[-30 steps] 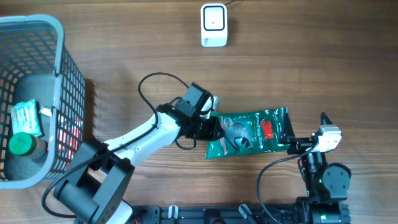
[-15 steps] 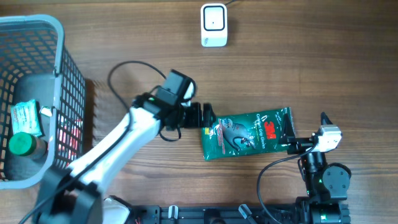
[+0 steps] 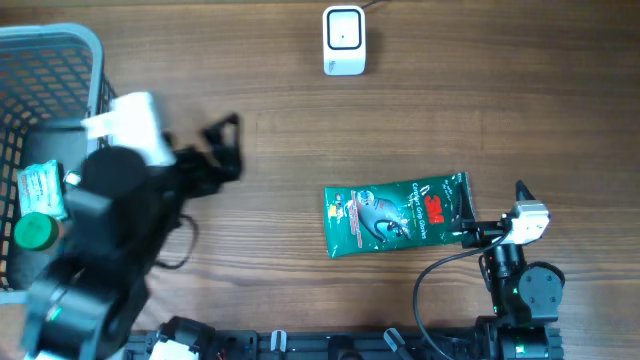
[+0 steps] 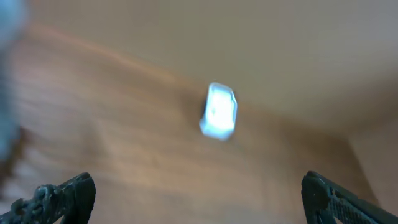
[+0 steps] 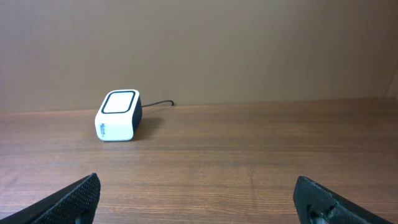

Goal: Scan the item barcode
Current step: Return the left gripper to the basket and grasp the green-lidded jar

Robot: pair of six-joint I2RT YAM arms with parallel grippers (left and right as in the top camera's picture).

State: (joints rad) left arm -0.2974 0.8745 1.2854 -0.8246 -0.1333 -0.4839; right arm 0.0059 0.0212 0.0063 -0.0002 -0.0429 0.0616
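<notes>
The green pouch (image 3: pixel 395 215) lies flat on the wooden table (image 3: pixel 520 100), printed side up, with neither gripper on it. A pale patch at its left end may be the barcode, though the overhead view is too small to be sure. Its right end sits well below the right arm's finger, not touching it. The white scanner (image 3: pixel 343 40) stands well apart from it, toward the far edge of the table, with its cord trailing off.

I judge that the left gripper has just let go of the pouch and is drawing away; the pouch is free and nowhere near the scanner. The next move takes the left arm on toward the basket, leaving the pouch where it lies.

The right gripper (image 5: pixel 199 198) is low at the near edge, level and aimed to the right of the scanner, its jaws spread wide and empty. The left gripper (image 3: pixel 228 148) is also wide apart and holds nothing. It is raised beside the blue basket (image 3: pixel 95 55) (which holds other goods). That arm is smeared in both its views.
</notes>
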